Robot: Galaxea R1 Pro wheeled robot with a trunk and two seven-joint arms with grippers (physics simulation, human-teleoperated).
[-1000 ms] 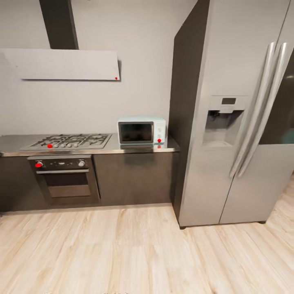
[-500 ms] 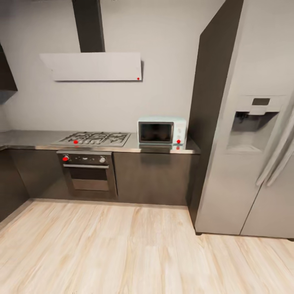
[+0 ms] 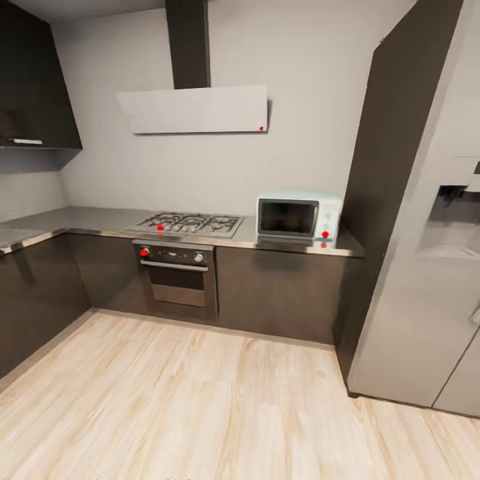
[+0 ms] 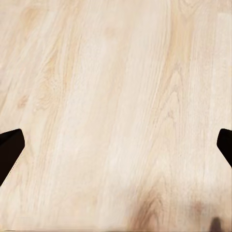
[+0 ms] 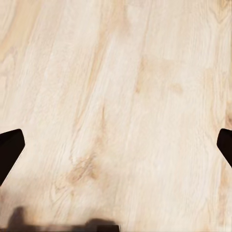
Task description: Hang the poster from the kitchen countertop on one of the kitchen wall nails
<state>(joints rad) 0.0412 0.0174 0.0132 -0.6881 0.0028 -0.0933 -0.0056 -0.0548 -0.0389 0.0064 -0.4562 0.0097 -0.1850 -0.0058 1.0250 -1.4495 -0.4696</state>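
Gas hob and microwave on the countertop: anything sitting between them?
Nothing. In the head view the countertop is bare between the gas hob and the microwave.

No legible text, brand, number or sign anywhere. Oven (image 3: 177, 273) control panel: faint marks, too blurred to read. Microwave (image 3: 299, 217) front panel: small marks, unreadable. Fridge (image 3: 433, 220) dispenser panel: nothing readable. Red dots on appliances: plain markers, no characters.
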